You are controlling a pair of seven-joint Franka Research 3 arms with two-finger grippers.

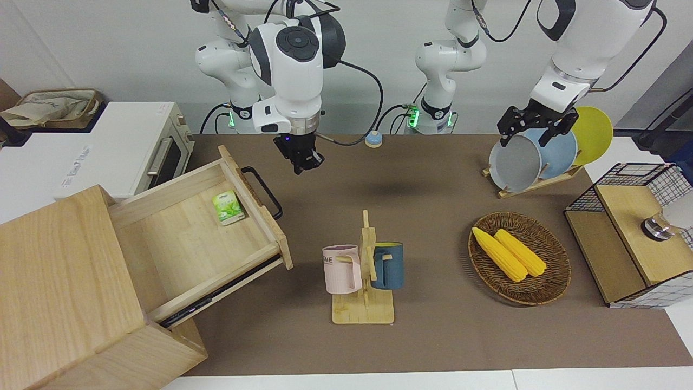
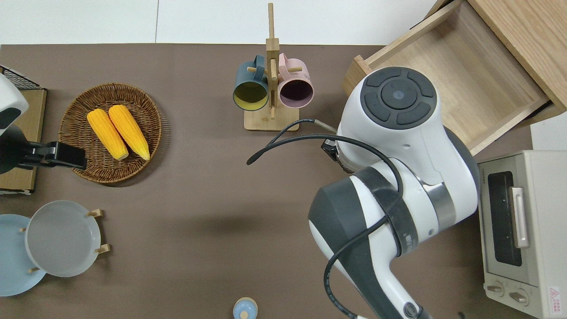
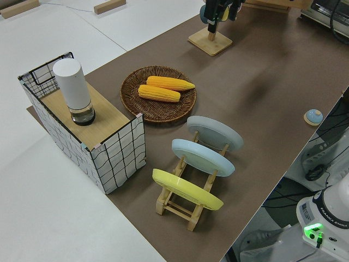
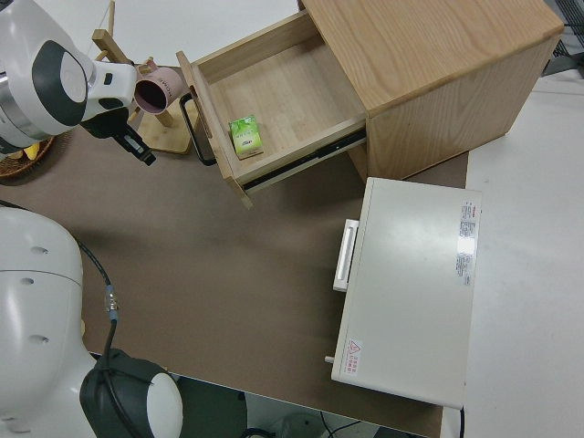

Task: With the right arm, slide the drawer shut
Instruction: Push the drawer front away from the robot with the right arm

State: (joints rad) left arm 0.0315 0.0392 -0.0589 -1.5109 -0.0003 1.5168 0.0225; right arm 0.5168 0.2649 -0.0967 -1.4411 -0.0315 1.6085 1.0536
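Front view shows the drawer pulled wide open at the table's right-arm end, a green packet inside. The right gripper hangs just beside the handle, holding nothing; its fingers are shut. A crooked push could jam the drawer or slip off. The left arm is parked.

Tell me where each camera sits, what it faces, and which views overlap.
Front: across the table, facing both arms; right end effector by the open drawer.
Overhead: straight down; right arm covers the drawer's front.
Left side: left arm's end, plate rack; left base.
Right side: above the right arm; drawer, oven.
Shared: drawer; corn basket.
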